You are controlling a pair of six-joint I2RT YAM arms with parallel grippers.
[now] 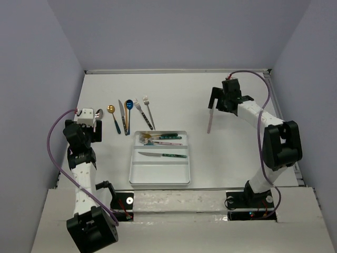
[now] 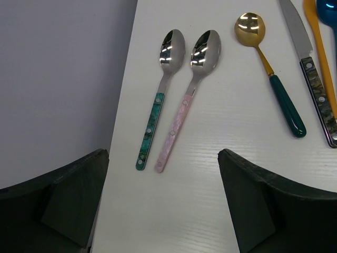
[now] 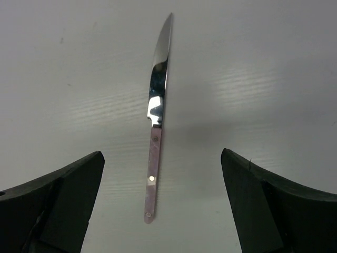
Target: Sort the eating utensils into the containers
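Our right gripper [image 3: 162, 155] hung wide open above the pink knife [image 3: 156, 121], which seemed to lie flat on the table [image 1: 237, 158] right of the tray [image 1: 131, 169], so we thought it should drop straight and pinch the thin handle.

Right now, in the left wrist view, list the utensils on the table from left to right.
teal-handled spoon → pink-handled spoon → gold spoon → knife. The orange-handled and blue pieces at the right edge overlap, so they are left out.
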